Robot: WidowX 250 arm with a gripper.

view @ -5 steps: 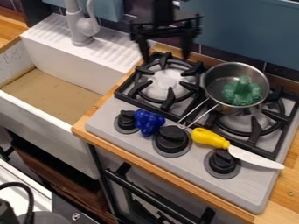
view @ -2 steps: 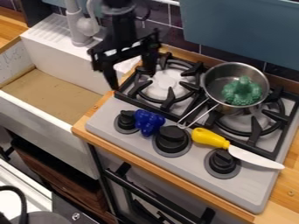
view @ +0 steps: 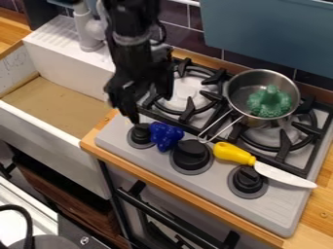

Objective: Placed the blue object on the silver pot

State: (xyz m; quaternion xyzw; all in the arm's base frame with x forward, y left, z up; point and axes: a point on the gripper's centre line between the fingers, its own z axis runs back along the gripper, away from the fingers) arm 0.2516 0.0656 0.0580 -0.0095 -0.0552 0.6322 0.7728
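Observation:
My gripper (view: 151, 107) hangs open over the stove's left front part, its fingers spread above and behind the blue object, with nothing between them. One fingertip is low, close to the leftmost knob. The lumpy blue object (view: 166, 135) lies on the grey stove top, between the left and middle knobs. On the right back burner stands the silver pot (view: 238, 85), its wire handle pointing down-left. A green bumpy object (view: 269, 101) lies inside the pot.
A knife with a yellow handle (view: 232, 153) lies beside the right knob (view: 248, 178). The middle knob (view: 191, 154) is just right of the blue object. At left are the sink (view: 58, 107) and grey faucet (view: 90, 29).
The gripper has come from the back of the stove, first leftward, then down and forward to the blue object. Pot, knife and blue object have stayed put.

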